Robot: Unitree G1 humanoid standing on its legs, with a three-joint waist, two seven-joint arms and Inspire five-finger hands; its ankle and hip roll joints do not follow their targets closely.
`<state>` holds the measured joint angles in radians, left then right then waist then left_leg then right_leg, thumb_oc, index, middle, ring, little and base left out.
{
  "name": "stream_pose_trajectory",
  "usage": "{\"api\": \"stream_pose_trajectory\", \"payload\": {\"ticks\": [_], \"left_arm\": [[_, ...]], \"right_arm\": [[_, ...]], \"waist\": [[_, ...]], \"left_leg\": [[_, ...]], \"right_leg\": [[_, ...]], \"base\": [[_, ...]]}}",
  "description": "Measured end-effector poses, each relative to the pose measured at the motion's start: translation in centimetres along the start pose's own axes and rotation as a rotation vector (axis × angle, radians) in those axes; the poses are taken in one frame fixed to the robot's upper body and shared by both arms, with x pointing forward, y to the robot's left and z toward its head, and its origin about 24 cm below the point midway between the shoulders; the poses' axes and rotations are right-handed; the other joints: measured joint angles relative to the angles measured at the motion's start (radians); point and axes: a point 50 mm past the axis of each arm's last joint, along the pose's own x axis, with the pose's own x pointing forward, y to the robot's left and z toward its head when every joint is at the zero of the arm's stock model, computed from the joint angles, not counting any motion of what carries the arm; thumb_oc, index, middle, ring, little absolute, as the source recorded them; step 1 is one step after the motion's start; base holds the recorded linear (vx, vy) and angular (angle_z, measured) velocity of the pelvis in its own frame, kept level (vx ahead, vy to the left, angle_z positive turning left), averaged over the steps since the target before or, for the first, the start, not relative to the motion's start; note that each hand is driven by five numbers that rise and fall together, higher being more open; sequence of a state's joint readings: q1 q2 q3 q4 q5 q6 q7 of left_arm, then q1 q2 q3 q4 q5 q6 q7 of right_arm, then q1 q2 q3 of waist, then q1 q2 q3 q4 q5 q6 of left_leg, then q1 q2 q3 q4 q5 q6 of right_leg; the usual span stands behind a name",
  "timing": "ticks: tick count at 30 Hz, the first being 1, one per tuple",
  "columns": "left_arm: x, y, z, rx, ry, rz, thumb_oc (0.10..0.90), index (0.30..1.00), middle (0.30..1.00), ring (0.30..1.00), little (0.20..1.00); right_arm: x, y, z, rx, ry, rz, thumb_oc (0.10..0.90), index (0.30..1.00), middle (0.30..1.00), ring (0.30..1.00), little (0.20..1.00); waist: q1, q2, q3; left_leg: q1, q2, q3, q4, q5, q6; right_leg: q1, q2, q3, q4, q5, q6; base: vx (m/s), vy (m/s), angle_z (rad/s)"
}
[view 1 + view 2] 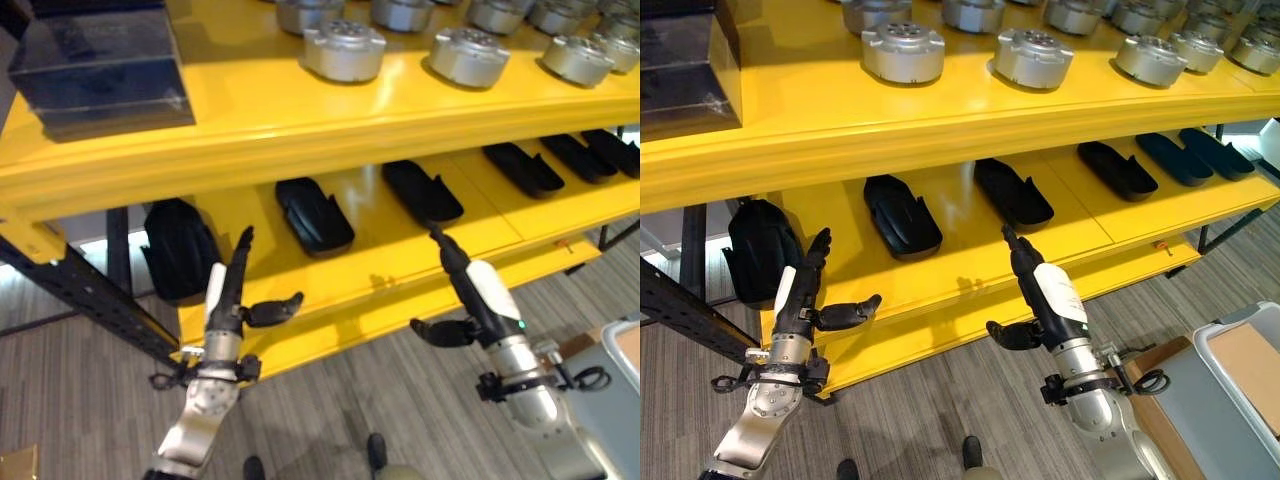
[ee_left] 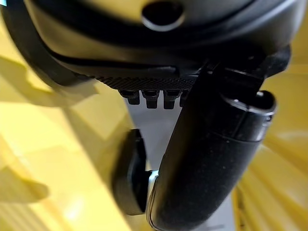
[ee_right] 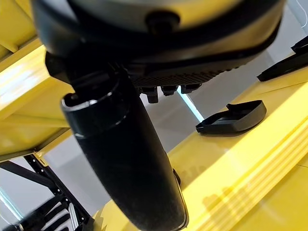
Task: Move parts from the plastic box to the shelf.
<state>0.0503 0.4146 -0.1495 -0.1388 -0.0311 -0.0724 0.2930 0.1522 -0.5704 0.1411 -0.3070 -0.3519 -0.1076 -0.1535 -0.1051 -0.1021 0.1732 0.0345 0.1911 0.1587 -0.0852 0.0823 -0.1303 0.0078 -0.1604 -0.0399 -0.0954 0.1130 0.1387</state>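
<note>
- A glossy yellow metal shelf (image 1: 300,130) on a black steel frame (image 1: 80,290) stands over a grey wood-plank floor (image 1: 330,420).
- The upper level carries round silver metal parts (image 1: 345,50); four show in full in the front row of the left eye view, more lie behind and are cut off by the picture edge.
- A dark translucent plastic box (image 1: 100,65) sits at the upper level's left end.
- The lower level holds six black elongated plastic shell parts (image 1: 313,213) in a row, the left ones well apart, the right ones close together; the leftmost lies at the shelf end.
- A pale grey bin (image 1: 1240,370) stands at the right.
- The left hand (image 1: 228,300) is raised before the lower level's edge, fingers straight, thumb out, empty.
- The right hand (image 1: 470,290) likewise points straight-fingered at the lower level, holding nothing.
</note>
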Motion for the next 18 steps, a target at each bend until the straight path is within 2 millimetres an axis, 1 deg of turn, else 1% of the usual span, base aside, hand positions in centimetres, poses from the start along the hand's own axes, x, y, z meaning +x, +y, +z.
{"api": "stream_pose_trajectory", "payload": {"ticks": [3,6,9,11,14,18], "left_arm": [[0.0,-0.2,1.0,-0.054,-0.033,-0.022,0.9,1.0,1.0,1.0,1.0],[0.1,-0.2,2.0,-0.067,-0.072,-0.028,0.9,1.0,1.0,1.0,1.0],[0.1,-0.2,2.5,-0.11,-0.09,-0.028,0.9,1.0,1.0,1.0,1.0],[0.1,-0.1,2.5,-0.108,-0.093,-0.024,0.9,1.0,1.0,1.0,1.0],[0.1,0.2,2.4,-0.082,-0.097,-0.003,0.9,1.0,1.0,1.0,1.0],[0.3,1.3,1.6,0.009,-0.079,0.07,0.9,1.0,1.0,1.0,1.0]], "right_arm": [[-0.1,-0.1,-0.1,-0.003,0.006,-0.004,0.9,1.0,1.0,1.0,1.0],[-0.1,-0.2,-0.1,-0.004,0.007,-0.007,0.9,1.0,1.0,1.0,1.0],[-0.1,-0.2,-0.1,-0.005,0.007,-0.008,0.9,1.0,1.0,1.0,1.0],[-0.1,-0.3,-0.2,-0.007,0.008,-0.012,0.9,1.0,1.0,1.0,1.0],[-0.1,-0.4,-0.2,-0.008,0.009,-0.013,0.9,1.0,1.0,1.0,1.0],[-0.1,-0.4,-0.2,-0.009,0.009,-0.014,0.9,1.0,1.0,1.0,1.0]], "waist": [[0.0,0.011,0.0],[0.001,0.02,0.002],[0.001,0.025,0.002],[0.002,0.032,0.006],[0.002,0.035,0.008],[0.001,0.035,0.008]], "left_leg": [[-0.001,0.0,-0.001,0.0,0.0,0.0],[-0.002,0.0,-0.002,0.0,0.0,0.0],[-0.003,0.0,-0.003,0.0,0.0,0.0],[-0.004,0.0,-0.005,0.0,0.0,0.0],[-0.006,0.0,-0.006,0.0,0.0,0.0],[-0.005,0.0,-0.005,0.0,-0.001,0.001]], "right_leg": [[0.0,0.0,-0.001,0.0,0.0,0.0],[0.0,0.0,-0.002,0.0,-0.001,0.001],[0.0,0.0,-0.003,0.0,-0.002,0.001],[0.0,0.0,-0.005,0.0,-0.002,0.001],[-0.001,0.0,-0.007,0.0,-0.004,0.002],[-0.001,0.0,-0.006,0.0,-0.005,0.002]], "base": [[0.0,0.0,0.0],[0.0,0.0,0.0],[0.0,0.0,0.0],[0.0,0.0,0.0],[0.0,0.0,0.0],[0.0,0.0,0.0]]}}
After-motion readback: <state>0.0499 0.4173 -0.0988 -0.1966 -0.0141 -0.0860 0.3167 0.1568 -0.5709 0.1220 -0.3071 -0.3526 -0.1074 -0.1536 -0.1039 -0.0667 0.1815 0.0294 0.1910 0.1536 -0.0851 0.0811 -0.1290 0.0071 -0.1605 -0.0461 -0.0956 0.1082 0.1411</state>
